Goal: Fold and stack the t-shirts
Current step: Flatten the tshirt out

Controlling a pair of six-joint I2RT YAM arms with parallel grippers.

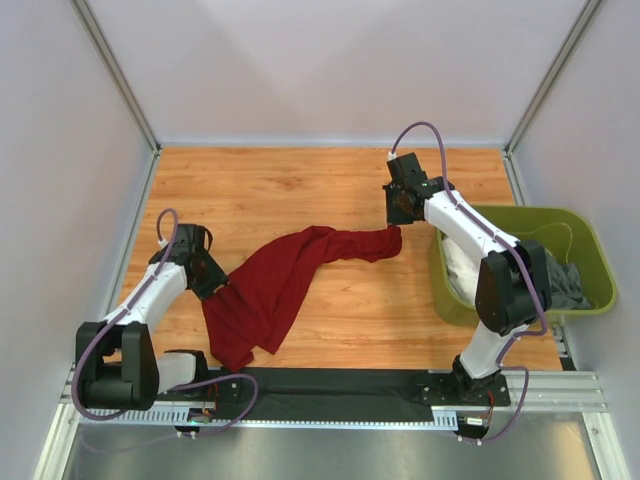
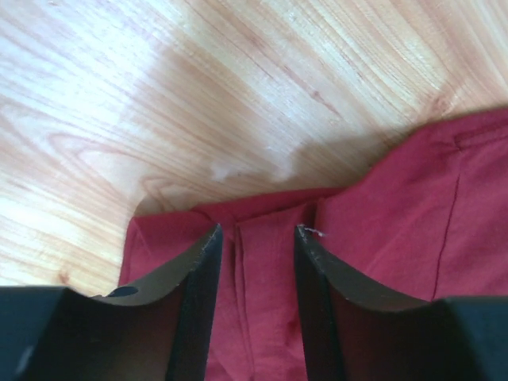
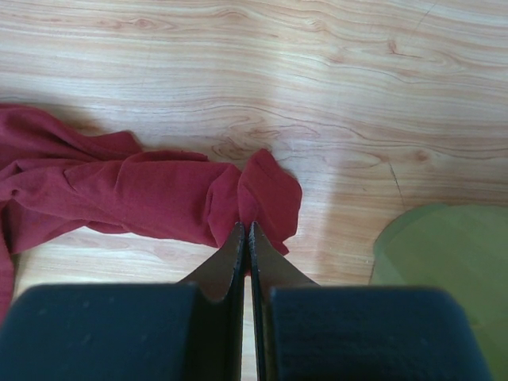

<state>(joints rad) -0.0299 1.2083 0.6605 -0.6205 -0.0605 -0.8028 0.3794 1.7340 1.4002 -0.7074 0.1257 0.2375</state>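
Right hand [image 3: 247, 228] clamped on one end of dark red cloth t-shirt [image 1: 265, 285]; left hand [image 2: 258, 232], apart astride the hem, should close fully before both stretch it flat.

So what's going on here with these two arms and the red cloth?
Two robot arms are working on a red t-shirt lying crumpled on the wooden table. The right gripper pinches one end; the left gripper sits open astride the opposite edge. More clothes wait in the green tub.
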